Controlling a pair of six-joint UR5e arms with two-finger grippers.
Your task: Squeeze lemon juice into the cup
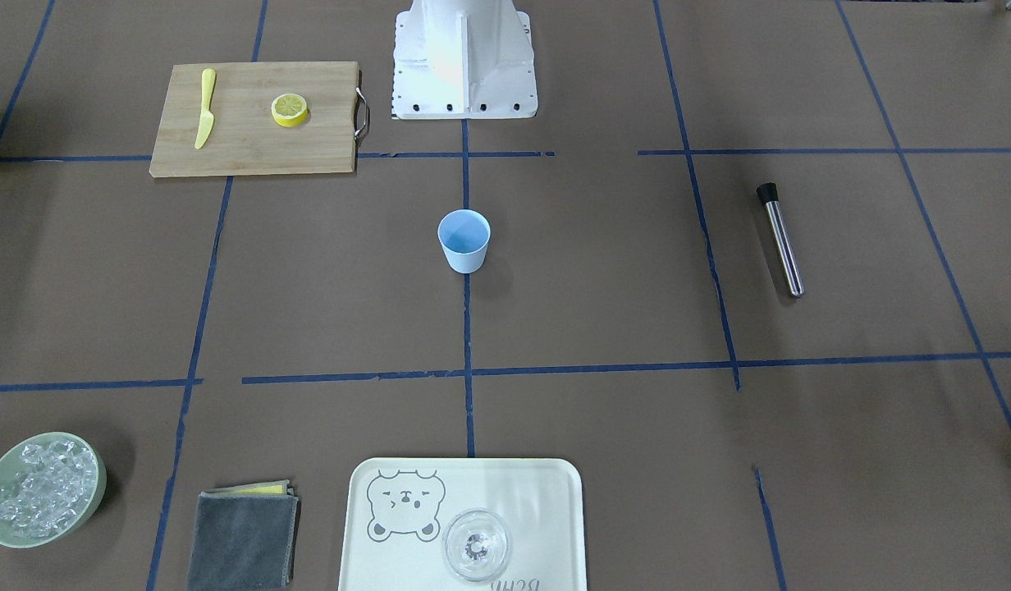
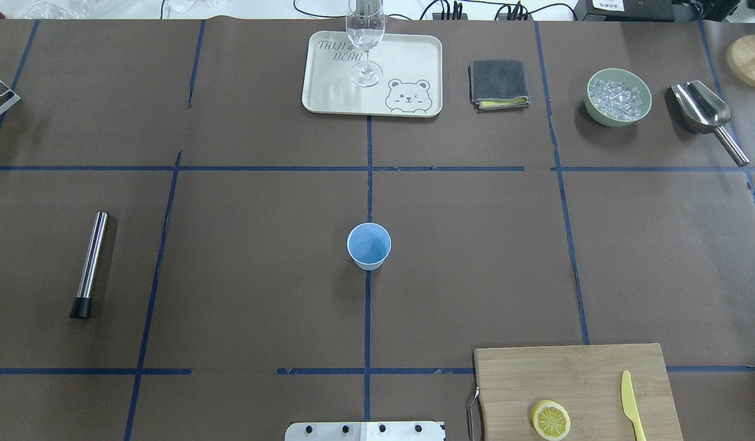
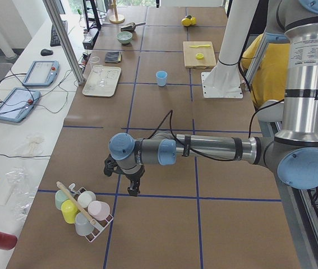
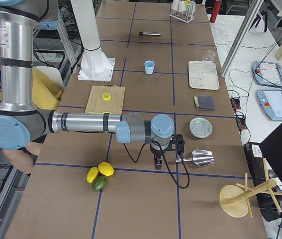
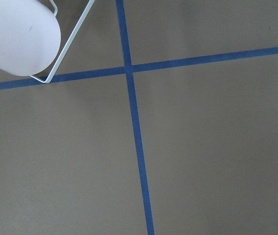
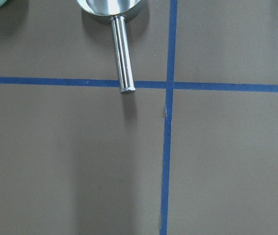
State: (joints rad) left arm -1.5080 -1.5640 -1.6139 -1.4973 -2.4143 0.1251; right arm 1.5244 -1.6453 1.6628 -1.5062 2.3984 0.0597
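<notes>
Lemon [image 2: 550, 420] waited, lower right overhead
Right gripper [image 4: 156, 162] stood nearer than left gripper [image 3: 126, 182]; both were apart.

We see a brown tabletop [image 2: 261, 275] gridded with blue tape lines [image 2: 368, 318]. The cup [image 2: 369, 245] is plain light blue. The lemon slice [image 2: 550, 420] has a yellow rind and a pale, segmented face. The cutting board [image 2: 567, 380] shows light wood grain, and the knife [image 2: 630, 404] is yellow. The tray [image 2: 334, 86] is cream with a grey bear drawing and grey lettering. The cloth [image 2: 498, 82] is dark grey with a yellow layer. The bowl [image 2: 616, 120] is pale green. The muddler [image 2: 91, 263] is silver with a black tip.
</notes>
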